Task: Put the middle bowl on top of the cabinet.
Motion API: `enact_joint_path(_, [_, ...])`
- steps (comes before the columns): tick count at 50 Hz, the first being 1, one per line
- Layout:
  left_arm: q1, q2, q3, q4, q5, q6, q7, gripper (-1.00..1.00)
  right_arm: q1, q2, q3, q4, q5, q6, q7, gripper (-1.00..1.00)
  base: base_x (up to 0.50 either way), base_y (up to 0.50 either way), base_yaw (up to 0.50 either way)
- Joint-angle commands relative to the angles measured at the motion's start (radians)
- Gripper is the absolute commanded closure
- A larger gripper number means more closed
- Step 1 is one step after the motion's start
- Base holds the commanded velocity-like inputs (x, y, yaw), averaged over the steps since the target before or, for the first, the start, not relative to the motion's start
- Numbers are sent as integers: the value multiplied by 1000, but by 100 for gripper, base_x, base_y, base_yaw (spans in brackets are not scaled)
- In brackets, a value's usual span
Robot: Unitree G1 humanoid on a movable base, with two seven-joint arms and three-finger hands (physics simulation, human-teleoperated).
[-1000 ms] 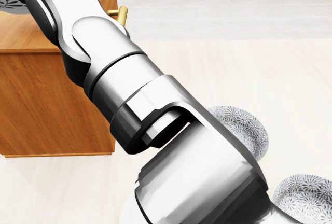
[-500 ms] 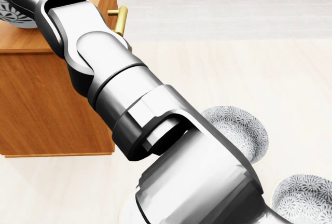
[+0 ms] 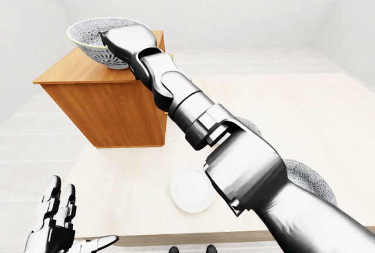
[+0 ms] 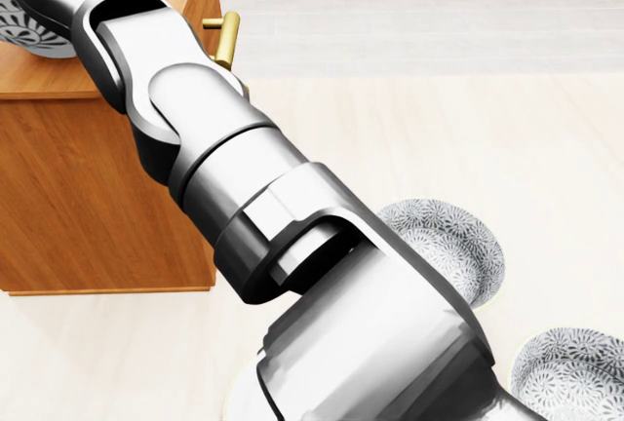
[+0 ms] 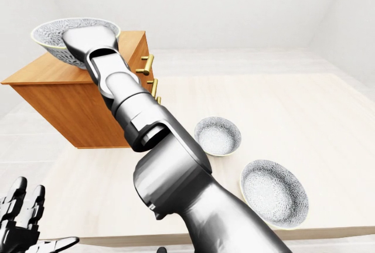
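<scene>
at the bottom left of the left-eye view the left robot hand hangs low beside the tabletop, fingers spread and holding nothing; further right the wooden cabinet stands on the tabletop's left part; the middle bowl, patterned grey and white, sits upright on the cabinet's top, near the top edge of the view; the right robot hand lies over the bowl's right rim, its back to the camera, so i cannot tell whether its fingers grip or stand loose; brass handles show on the cabinet's right face in the right-eye view; the right arm runs diagonally down to the lower right; a white plate lies just beside it; 2 other bowls rest on the tabletop's right part, near each other.
</scene>
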Motion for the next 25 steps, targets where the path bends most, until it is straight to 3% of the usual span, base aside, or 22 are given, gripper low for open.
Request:
enact_joint_path(1, [-4, 3, -5, 10, 7, 0, 5, -100, -4, -4, -11, -14, 114, 0, -21, 79, 0, 0, 0])
enact_joint_path(6, [-1, 2, -10, 5, 12, 0, 8, -100, -2, -6, -11, -12, 112, 0, -25, 54, 0, 0, 0])
enact_joint_path(25, [7, -2, -8, -9, 5, 0, 6, -100, 3, -9, -10, -13, 103, 0, -19, 18, 0, 0, 0])
